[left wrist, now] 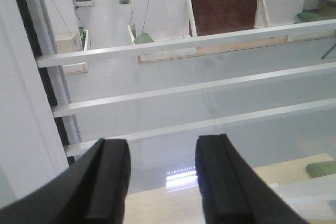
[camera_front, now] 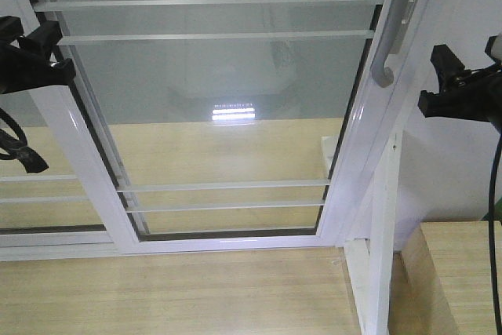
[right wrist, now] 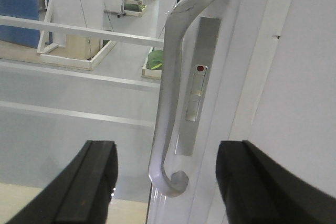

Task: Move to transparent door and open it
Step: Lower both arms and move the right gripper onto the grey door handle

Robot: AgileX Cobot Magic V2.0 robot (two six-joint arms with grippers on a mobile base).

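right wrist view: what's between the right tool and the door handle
Nothing. The right wrist view shows bare air between the open right tool and the pull handle.

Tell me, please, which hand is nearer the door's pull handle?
Right. The right hand faces the handle, not touching; the left hand is across the glass by the opposite stile.

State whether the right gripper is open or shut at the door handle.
Open: the right gripper shows black fingers wide apart; the handle is ungripped.
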